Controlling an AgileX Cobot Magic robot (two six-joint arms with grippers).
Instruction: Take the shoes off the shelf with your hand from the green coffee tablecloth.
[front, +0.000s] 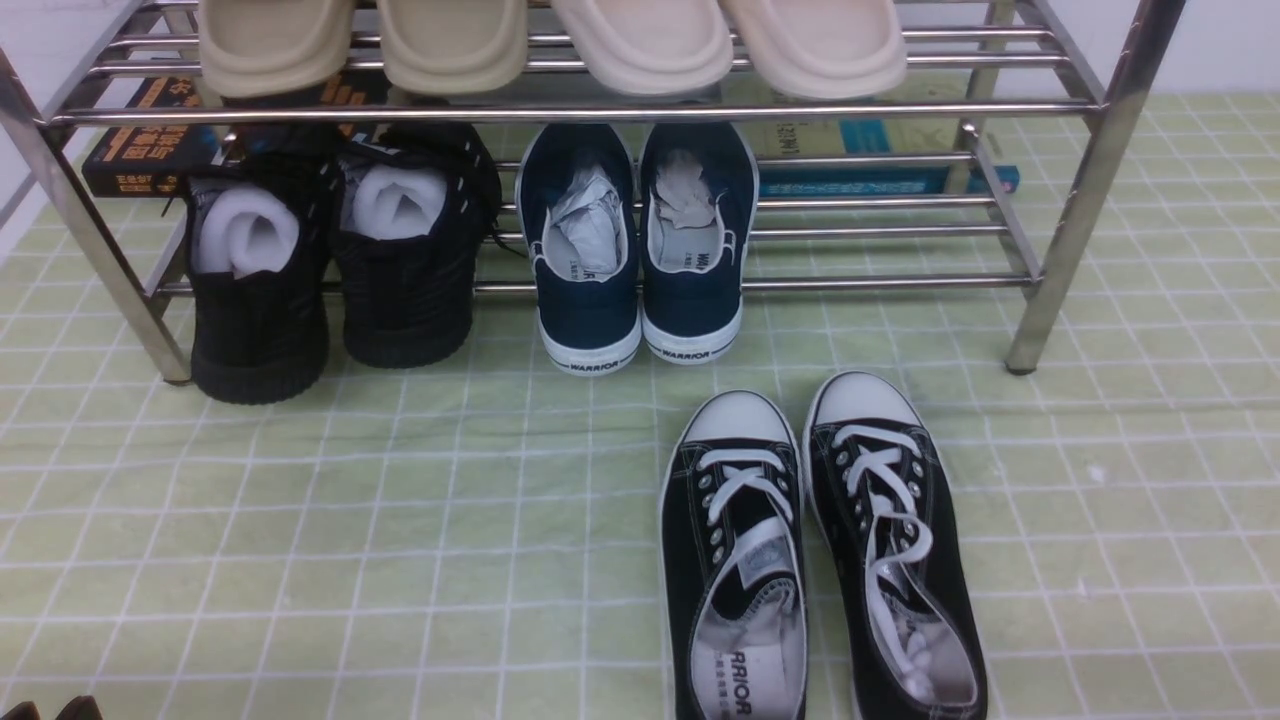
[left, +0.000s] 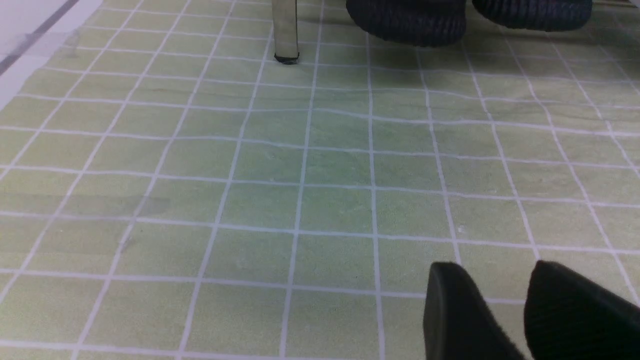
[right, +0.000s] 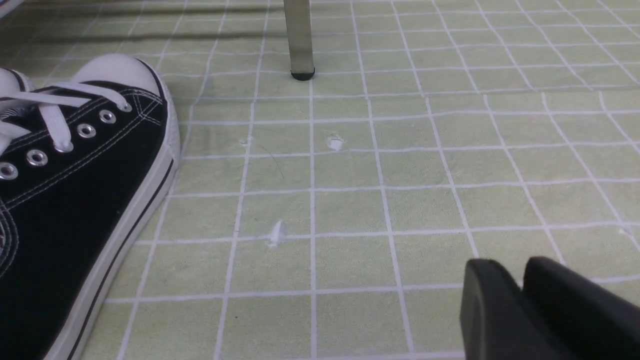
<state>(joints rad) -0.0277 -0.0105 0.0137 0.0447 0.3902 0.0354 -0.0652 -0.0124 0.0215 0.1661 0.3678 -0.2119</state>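
Note:
The pair of black canvas sneakers (front: 820, 560) with white laces and toe caps stands on the pale green gridded tablecloth (front: 400, 520), in front of the chrome shelf (front: 600, 110), toes toward it. One sneaker (right: 75, 200) shows in the right wrist view, beside a shelf leg (right: 299, 40). My right gripper (right: 507, 270) is slightly open and empty, low over the cloth to the right of that sneaker. My left gripper (left: 495, 270) has its jaws a little apart, empty, over bare cloth short of the shelf's left leg (left: 285, 30). Its tips (front: 50, 710) peek in at the front view's lower left corner.
On the lower tier stand all-black shoes stuffed with white paper (front: 330, 270) and navy WARRIOR slip-ons (front: 640, 250). Beige slippers (front: 550, 40) lie on the upper tier. Books (front: 150, 140) lie behind the shelf. A black shoe's heel (left: 407, 22) shows in the left wrist view.

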